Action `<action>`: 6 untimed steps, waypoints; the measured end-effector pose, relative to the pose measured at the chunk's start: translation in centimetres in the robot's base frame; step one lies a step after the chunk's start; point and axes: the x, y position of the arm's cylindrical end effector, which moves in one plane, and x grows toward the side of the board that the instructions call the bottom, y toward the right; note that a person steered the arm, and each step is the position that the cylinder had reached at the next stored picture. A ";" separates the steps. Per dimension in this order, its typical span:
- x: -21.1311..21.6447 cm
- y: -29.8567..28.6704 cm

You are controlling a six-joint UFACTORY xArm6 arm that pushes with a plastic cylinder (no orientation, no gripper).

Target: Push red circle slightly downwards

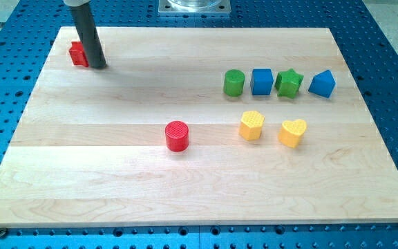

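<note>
**Observer:** Nearest us, what do you have?

**Operator:** Bare wood at the near edge of the bench, a pale board on a blue perforated surface. It is the biggest thing in view. At the far edge sits a metal mount.

**Observer:** And the arm?

**Operator:** Next in size is my dark rod, coming down at the far left. My tip rests on the board, just right of a red block whose shape I cannot make out, since the rod hides part of it. I cannot tell whether they touch. No fingers on this rig, so nothing to report as wide, narrow or holding.

**Observer:** The target?

**Operator:** The red circle stands alone near the middle of the board, slightly left and toward the near side, well apart from my tip.

**Observer:** The rest?

**Operator:** On the right, a far row running left to right: green cylinder, blue cube, green star, blue block with angled sides. Nearer than that row sit a yellow block with a six-sided outline and, to its right, a yellow heart.
</note>
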 end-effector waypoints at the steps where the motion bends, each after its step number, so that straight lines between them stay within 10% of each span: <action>1: 2.1 0.0; 4: -2.7 -0.8; 6: 8.1 11.5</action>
